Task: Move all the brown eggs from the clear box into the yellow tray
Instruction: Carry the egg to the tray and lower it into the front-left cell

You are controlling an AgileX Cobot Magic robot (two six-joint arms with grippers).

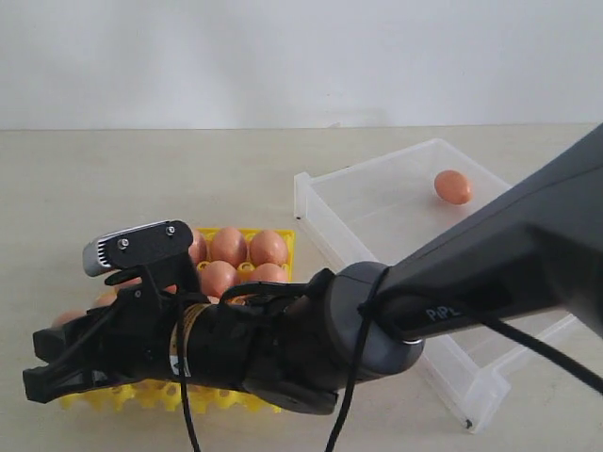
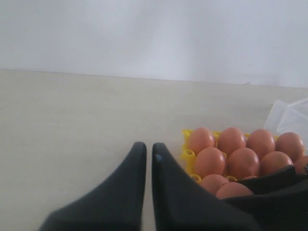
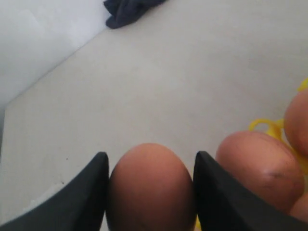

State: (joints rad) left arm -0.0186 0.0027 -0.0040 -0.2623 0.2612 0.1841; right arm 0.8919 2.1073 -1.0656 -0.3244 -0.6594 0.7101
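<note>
My right gripper is shut on a brown egg, one finger on each side of the shell. In the exterior view this gripper reaches across to the left end of the yellow tray, low over it. Several brown eggs sit in the tray's cups, also seen as eggs in the left wrist view. One brown egg lies alone in the clear box. My left gripper is shut with nothing in it, left of the tray.
The right arm crosses over the near part of the clear box and hides the front rows of the tray. A dark cloth lies far off on the table near the white wall.
</note>
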